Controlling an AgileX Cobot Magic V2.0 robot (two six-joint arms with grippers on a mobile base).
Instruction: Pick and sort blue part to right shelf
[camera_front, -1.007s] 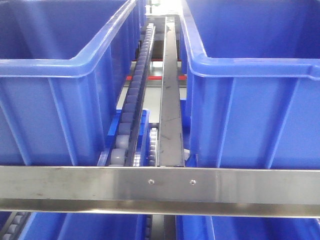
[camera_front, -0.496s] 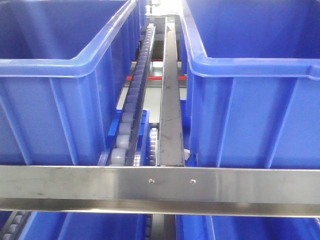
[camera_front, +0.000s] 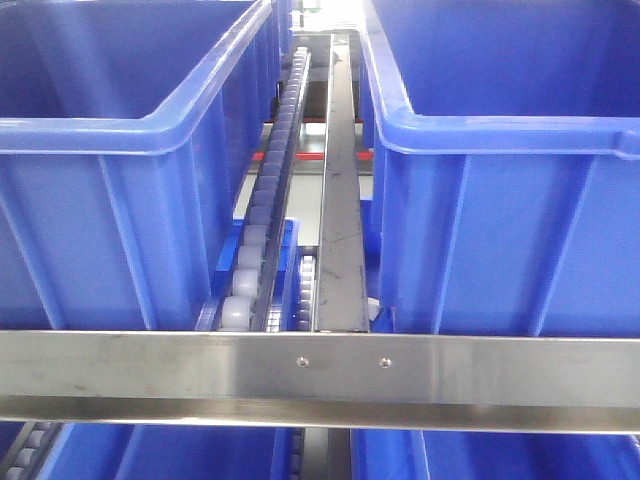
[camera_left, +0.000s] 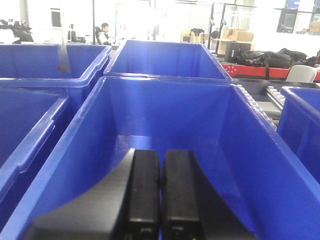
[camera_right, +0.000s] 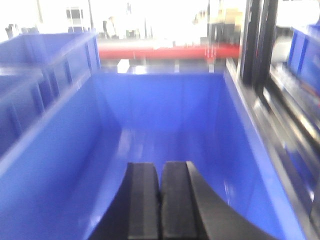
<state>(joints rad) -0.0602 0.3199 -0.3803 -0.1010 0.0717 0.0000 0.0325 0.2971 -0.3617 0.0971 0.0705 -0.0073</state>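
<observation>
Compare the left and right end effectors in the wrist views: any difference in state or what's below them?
Both read alike in state: the left end effector and the right end effector are shut, pads together, nothing visible between them. Differences: the left one hangs over a blue bin with more bins behind and beside it; the right one's bin has a steel rack frame along its right side. The right wrist view is blurred; the left is sharp.

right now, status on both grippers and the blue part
Left gripper shut, empty, over a blue bin. Right gripper shut, empty, over another bin; view blurred. Blue part not in view. Nothing blocking either.
</observation>
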